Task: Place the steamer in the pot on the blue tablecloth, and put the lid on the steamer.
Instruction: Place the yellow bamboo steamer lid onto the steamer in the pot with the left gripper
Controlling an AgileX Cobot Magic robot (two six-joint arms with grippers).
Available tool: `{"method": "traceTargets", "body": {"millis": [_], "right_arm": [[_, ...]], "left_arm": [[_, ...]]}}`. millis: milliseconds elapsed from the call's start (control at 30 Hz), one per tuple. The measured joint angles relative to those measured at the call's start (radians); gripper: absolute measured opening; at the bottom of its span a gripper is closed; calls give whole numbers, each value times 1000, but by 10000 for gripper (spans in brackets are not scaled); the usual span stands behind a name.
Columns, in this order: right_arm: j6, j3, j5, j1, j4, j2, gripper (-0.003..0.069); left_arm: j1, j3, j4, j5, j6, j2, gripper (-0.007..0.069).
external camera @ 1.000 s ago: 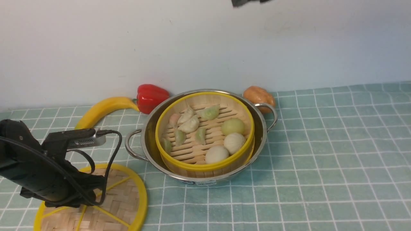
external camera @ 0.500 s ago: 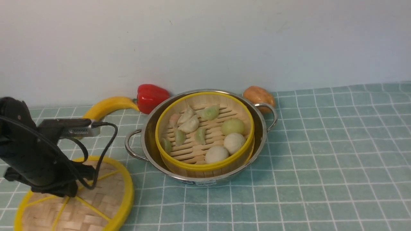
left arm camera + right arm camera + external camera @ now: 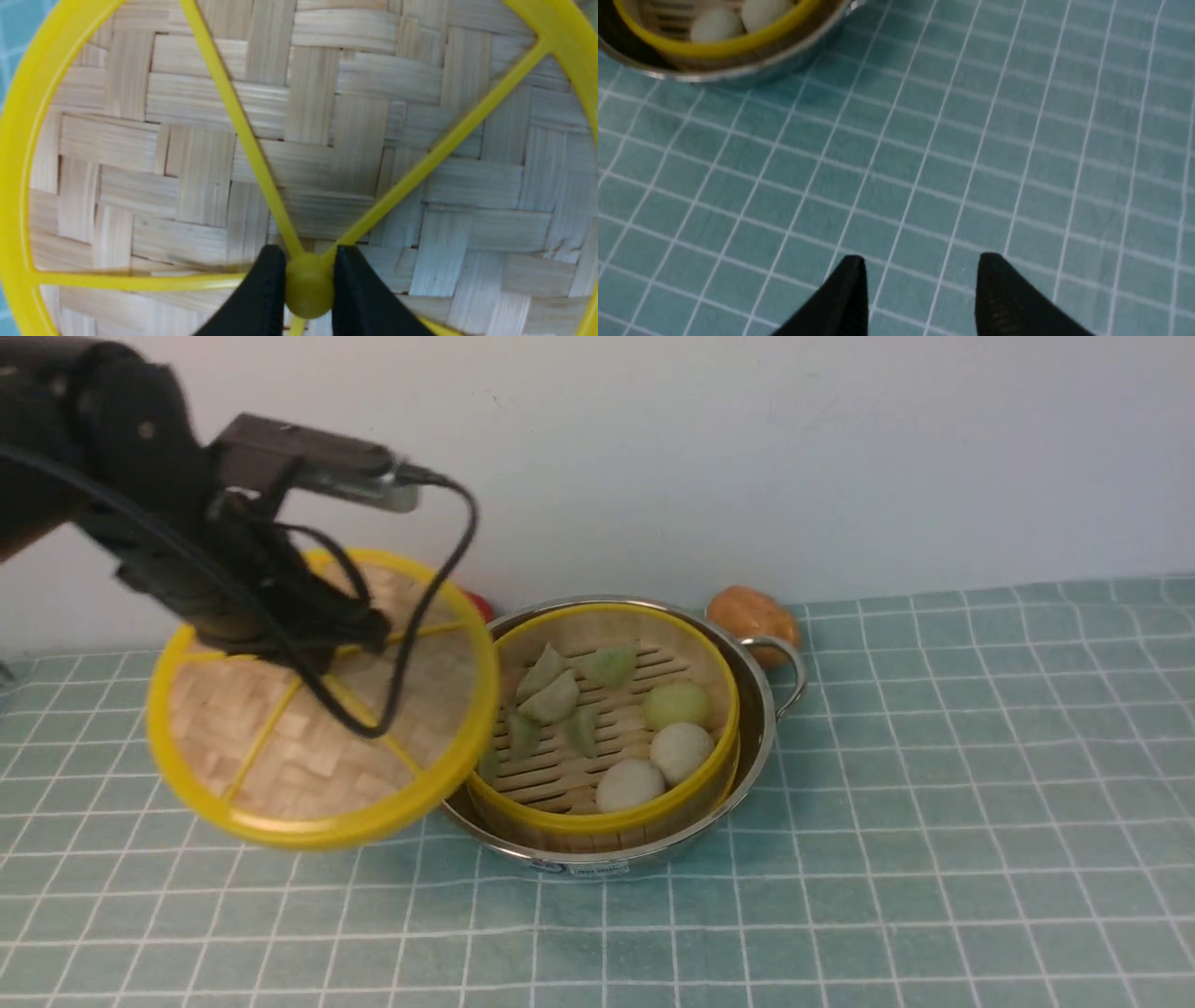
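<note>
The steamer (image 3: 597, 807), a yellow-rimmed bamboo basket, sits inside the shiny steel pot (image 3: 758, 728) on the blue tablecloth (image 3: 934, 803). The lid (image 3: 280, 747), a woven disc with yellow spokes, hangs tilted in the air to the left of the pot, and its edge overlaps the pot's left side. My left gripper (image 3: 359, 625) is shut on it; the left wrist view shows the gripper (image 3: 309, 280) pinching the yellow centre hub of the lid (image 3: 327, 116). My right gripper (image 3: 922, 261) hovers open over bare cloth, with the pot (image 3: 738, 74) and steamer (image 3: 738, 44) some way off.
Dumplings (image 3: 551, 695) and round buns (image 3: 681, 751) lie in the steamer. A brown potato (image 3: 752, 614) rests behind the pot's right handle (image 3: 789, 677). A red pepper (image 3: 478, 604) peeks out behind the lid. A wall stands close behind the pot.
My left gripper has lifted the lid off the cloth and carried it up and to the right, towards the pot. The lid now hides the banana and most of the pepper.
</note>
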Motion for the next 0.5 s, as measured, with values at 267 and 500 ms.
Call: {"method": "traceTargets", "body": {"millis": [267,500], "right_arm": [[29,279,-142,0,151,-151,3],[29,291,-166,0,177,-155,-13]], "left_arm": [[-181,-231,-13,-6,0,208,117],[-255,-410,-22,41,2,380,117]]}}
